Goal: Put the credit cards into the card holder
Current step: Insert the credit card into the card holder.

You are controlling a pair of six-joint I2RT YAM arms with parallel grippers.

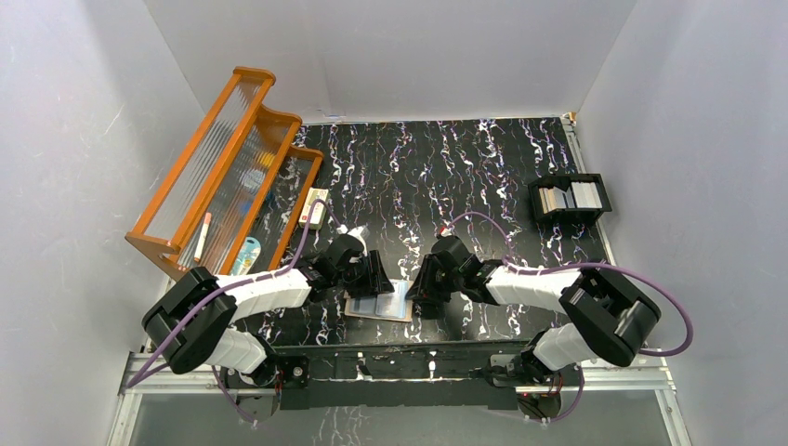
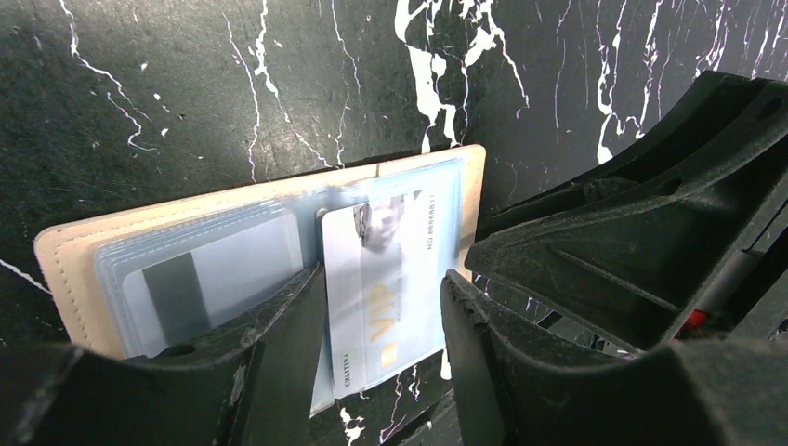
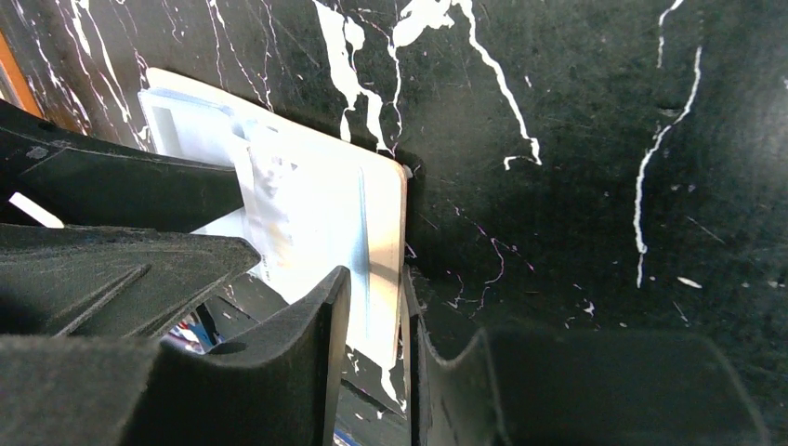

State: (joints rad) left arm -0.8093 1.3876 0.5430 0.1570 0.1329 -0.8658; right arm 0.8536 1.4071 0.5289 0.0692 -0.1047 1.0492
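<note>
The tan card holder (image 1: 379, 305) lies open on the black marbled table between my two grippers. In the left wrist view its clear pockets (image 2: 214, 269) hold a card with a dark stripe. A pale credit card (image 2: 390, 223) with gold lettering sits partly in the right pocket, its near end sticking out. My left gripper (image 2: 381, 277) is open, its fingers straddling that card just above it. My right gripper (image 3: 374, 279) is partly open, its fingers astride the card holder's right tan edge (image 3: 386, 214). In the top view the left gripper (image 1: 374, 277) and right gripper (image 1: 421, 286) face each other.
An orange rack with ribbed clear panels (image 1: 223, 167) stands at the back left. A white box with a red mark (image 1: 317, 208) lies next to it. A black compartment tray (image 1: 569, 197) holding more cards sits at the right edge.
</note>
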